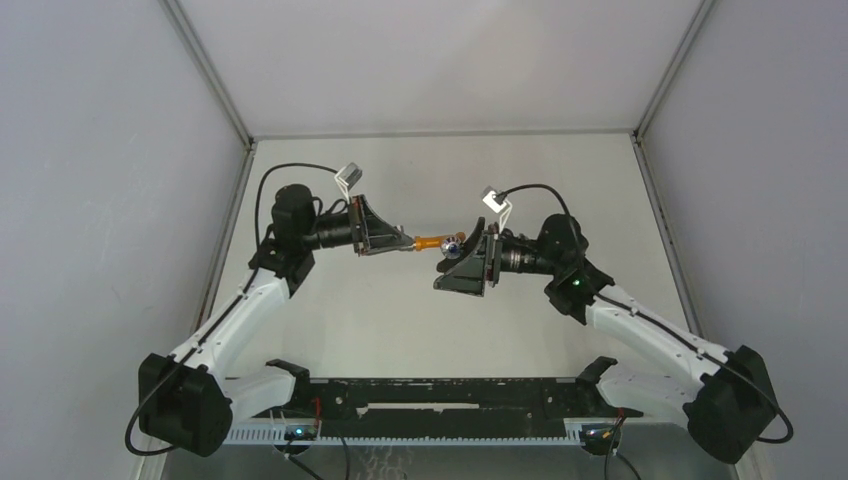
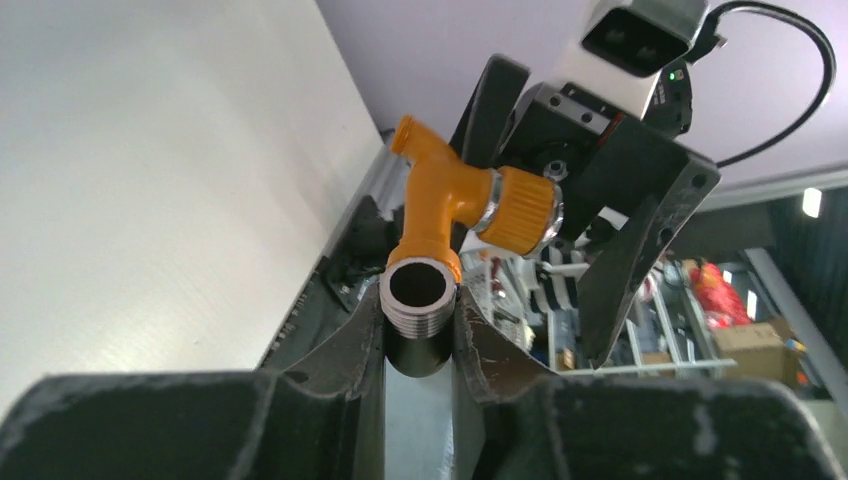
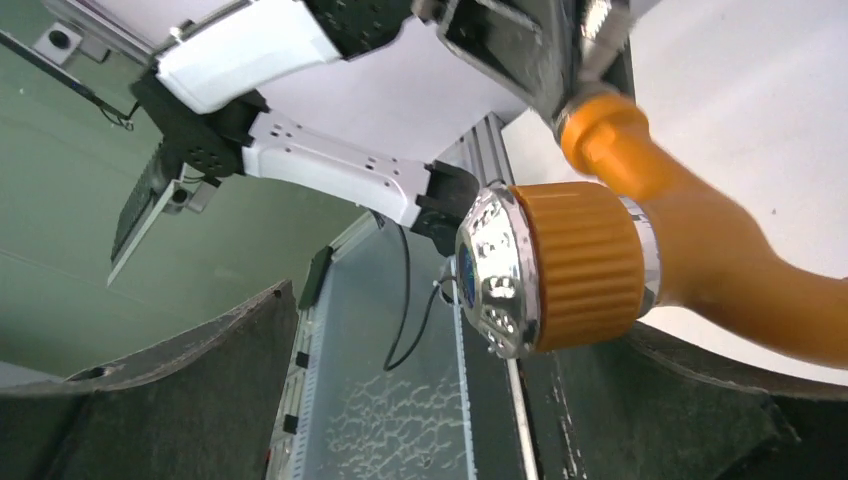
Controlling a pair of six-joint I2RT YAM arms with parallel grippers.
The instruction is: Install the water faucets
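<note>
The orange T-shaped faucet (image 1: 432, 242) hangs in mid-air between my two grippers, above the table. My left gripper (image 1: 405, 243) is shut on its grey threaded metal end (image 2: 418, 300), which sits between the fingertips in the left wrist view; the orange body (image 2: 440, 195) sticks out beyond them. My right gripper (image 1: 458, 255) is open. In the right wrist view its jaws stand wide apart around the ribbed orange knob (image 3: 585, 265) with its silvery round cap (image 3: 492, 275), which lies close to the right finger (image 3: 700, 400). No separate loose fitting shows.
The white table (image 1: 440, 320) is enclosed by grey walls on the left, right and back. A black and white rail (image 1: 440, 405) runs along the near edge between the arm bases. The left arm's white link (image 3: 330, 165) shows behind the knob.
</note>
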